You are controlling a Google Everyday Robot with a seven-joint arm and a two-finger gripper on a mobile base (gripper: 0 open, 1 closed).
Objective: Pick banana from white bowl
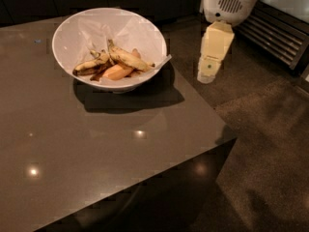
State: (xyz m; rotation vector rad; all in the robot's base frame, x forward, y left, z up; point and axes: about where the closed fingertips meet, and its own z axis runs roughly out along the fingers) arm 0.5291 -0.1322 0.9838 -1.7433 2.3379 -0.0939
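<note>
The white bowl (91, 30), lined with crinkled white paper, stands at the back of the grey table. Inside it lies the pale-yellow speckled banana (126, 58), slanting down to the right, on top of a smooth orange piece (117, 72). A darker, blackened banana (89, 65) lies to its left. My gripper (207, 74) hangs cream-coloured from the white arm at the upper right. It is in the air just off the table's right edge, to the right of the bowl and a little above its rim, apart from everything.
The grey table (120, 149) has its right corner near the frame's middle right, with dark speckled floor (270, 149) beyond. A dark slatted grille (277, 33) runs along the back right. Dark cabinets stand behind the table.
</note>
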